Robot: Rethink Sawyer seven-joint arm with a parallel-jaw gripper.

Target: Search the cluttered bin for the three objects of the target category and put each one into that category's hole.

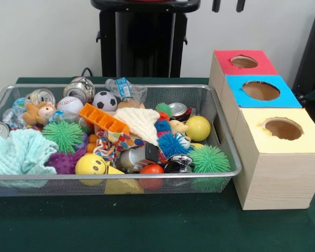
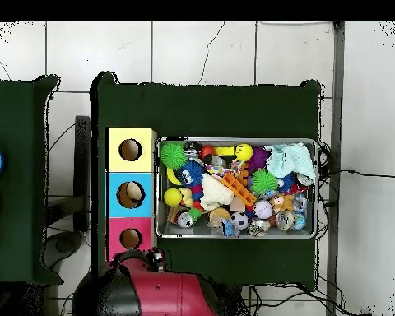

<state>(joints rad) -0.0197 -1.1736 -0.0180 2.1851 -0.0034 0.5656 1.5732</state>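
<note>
The bench is covered with a dark green cloth (image 1: pixel 147 226) across its whole top. Behind its far edge stands a plain off-white wall (image 1: pixel 42 37). From above, a floor of large pale square tiles (image 2: pixel 201 49) with dark grout lines surrounds the bench. Thin black cables (image 2: pixel 349 173) trail over the tiles beside one short edge.

This is a robotics lab, not a home. A black pedestal (image 1: pixel 143 39) stands at the far side of a table draped in dark green cloth (image 1: pixel 147 226), and from above the robot's red and black arm (image 2: pixel 155 295) shows at the table's edge. Cables (image 2: pixel 336 296) trail over a pale tiled floor (image 2: pixel 201 49). The staging is plainly experimental: 1 wire-mesh bin (image 1: pixel 115 175) crammed with mixed toys and cans, beside 3 wooden boxes (image 1: pixel 275 173) with holes cut in colored tops.
</note>
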